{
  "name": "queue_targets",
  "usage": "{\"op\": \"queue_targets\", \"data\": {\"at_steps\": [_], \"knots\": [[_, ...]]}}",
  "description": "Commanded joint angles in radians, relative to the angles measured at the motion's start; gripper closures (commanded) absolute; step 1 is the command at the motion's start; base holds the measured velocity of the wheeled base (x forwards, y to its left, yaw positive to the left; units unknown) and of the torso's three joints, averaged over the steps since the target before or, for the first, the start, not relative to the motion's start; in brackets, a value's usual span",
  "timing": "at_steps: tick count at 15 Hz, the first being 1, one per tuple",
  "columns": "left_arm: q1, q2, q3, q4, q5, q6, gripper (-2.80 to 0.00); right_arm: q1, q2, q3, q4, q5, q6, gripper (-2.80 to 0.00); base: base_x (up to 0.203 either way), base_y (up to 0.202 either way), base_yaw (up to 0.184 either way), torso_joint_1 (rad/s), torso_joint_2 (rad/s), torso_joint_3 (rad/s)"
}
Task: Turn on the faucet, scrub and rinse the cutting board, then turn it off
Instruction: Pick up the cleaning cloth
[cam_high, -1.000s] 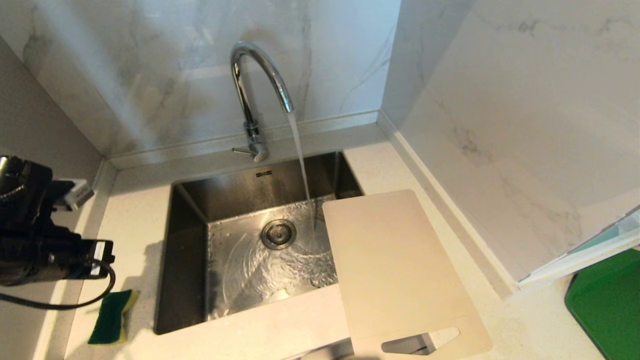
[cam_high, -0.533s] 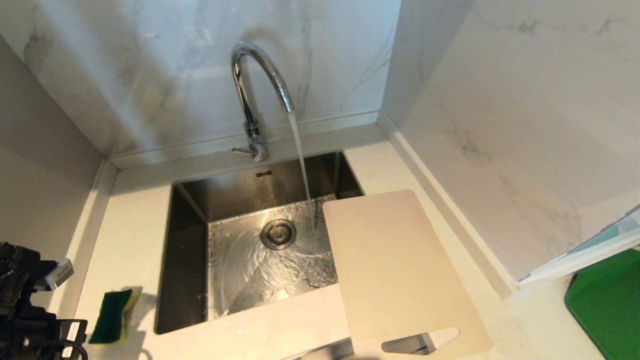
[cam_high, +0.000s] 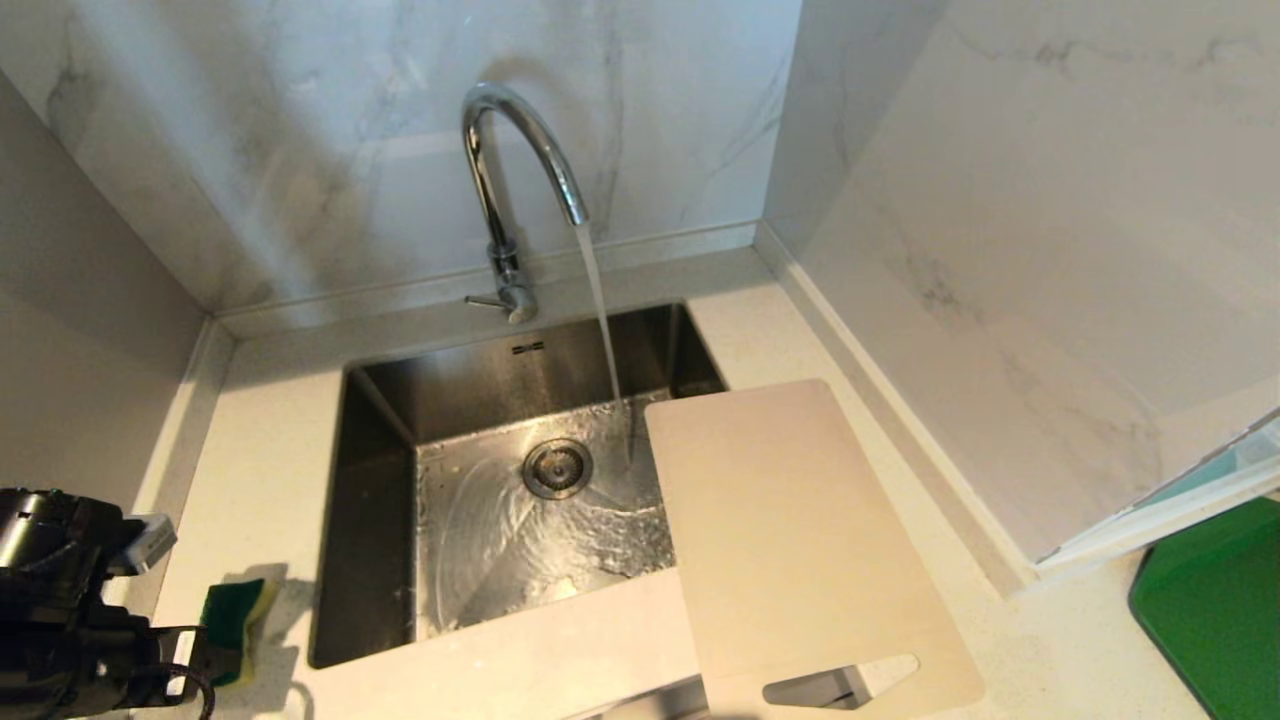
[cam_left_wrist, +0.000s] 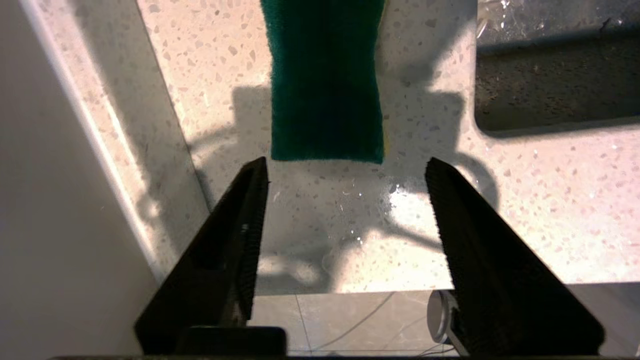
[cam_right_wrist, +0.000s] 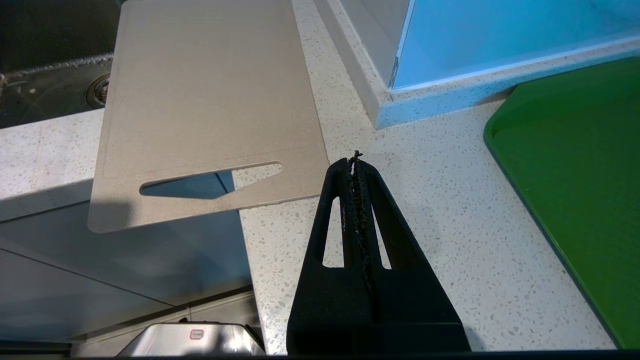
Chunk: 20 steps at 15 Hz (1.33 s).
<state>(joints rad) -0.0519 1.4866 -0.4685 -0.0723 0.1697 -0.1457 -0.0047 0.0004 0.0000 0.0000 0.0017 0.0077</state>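
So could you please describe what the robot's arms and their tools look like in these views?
The left tool has two black wedge-shaped fingers with ribbed inner faces. In the head view its wrist is bulky black hardware with a small white block and a looping black cable. The right tool is black too, its triangular fingers having open cut-outs and toothed inner edges.

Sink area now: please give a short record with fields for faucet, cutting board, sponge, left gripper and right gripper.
faucet: running, water falls into the sink
cutting board: flat on the counter, far corner over the sink, handle slot past the front edge
sponge: green, on the counter left of the sink, not held
left gripper: open, just short of the sponge
right gripper: shut, empty, over the counter by the cutting board
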Motion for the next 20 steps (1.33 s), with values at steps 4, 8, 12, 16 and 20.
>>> {"op": "queue_targets", "data": {"at_steps": [4, 8, 12, 16, 20], "knots": [[0.032, 0.174, -0.036, -0.112, 0.002, 0.003, -2.80, 0.000, 0.000, 0.000, 0.000, 0.000, 0.000, 0.00, 0.000, 0.000, 0.000, 0.000, 0.00, 0.000], [0.076, 0.221, -0.073, -0.115, -0.039, 0.017, -2.80, 0.000, -0.001, 0.000, 0.000, 0.000, 0.000, 0.00, 0.000, 0.000, 0.000, 0.000, 0.00, 0.000], [0.110, 0.233, -0.079, -0.122, -0.087, 0.052, 0.00, 0.000, 0.000, 0.000, 0.000, 0.000, 0.000, 0.00, 0.000, 0.000, 0.000, 0.000, 0.00, 0.000], [0.107, 0.236, -0.073, -0.141, -0.133, 0.050, 0.00, 0.000, -0.002, 0.000, 0.000, 0.000, 0.000, 0.00, 0.000, 0.000, 0.000, 0.000, 0.00, 0.000], [0.092, 0.227, -0.072, -0.141, -0.151, 0.049, 0.00, 0.000, -0.002, 0.000, 0.000, 0.000, 0.000, 0.00, 0.000, 0.000, 0.000, 0.000, 0.00, 0.000]]}}
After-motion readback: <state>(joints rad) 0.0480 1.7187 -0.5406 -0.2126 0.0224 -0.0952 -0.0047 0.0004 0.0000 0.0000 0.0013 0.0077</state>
